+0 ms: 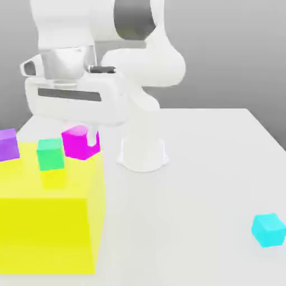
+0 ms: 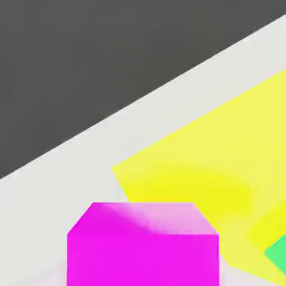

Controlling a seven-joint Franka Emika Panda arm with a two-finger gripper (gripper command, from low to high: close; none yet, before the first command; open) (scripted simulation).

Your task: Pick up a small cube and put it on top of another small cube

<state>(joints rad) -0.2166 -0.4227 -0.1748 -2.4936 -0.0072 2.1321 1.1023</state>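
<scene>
The small magenta-pink cube (image 1: 81,143) is at the far corner of the big yellow block (image 1: 50,223), directly under the white hand. My gripper (image 1: 82,138) is shut on it, with one white finger (image 1: 93,136) against its side. In the hand view the same cube (image 2: 142,246) sits close up, with the white table (image 2: 67,184) and the yellow block (image 2: 223,162) beyond it. I cannot tell whether the cube rests on a surface or hangs just above it. A small green cube (image 1: 50,155) sits on top of the yellow block, beside the magenta one, and its corner (image 2: 278,254) shows in the hand view.
A darker violet-purple cube (image 1: 8,144) sits at the exterior view's left edge, on top of the yellow block. A cyan cube (image 1: 269,229) lies on the white table (image 1: 201,184) at the exterior view's front right. The arm's round base (image 1: 143,156) stands mid-table.
</scene>
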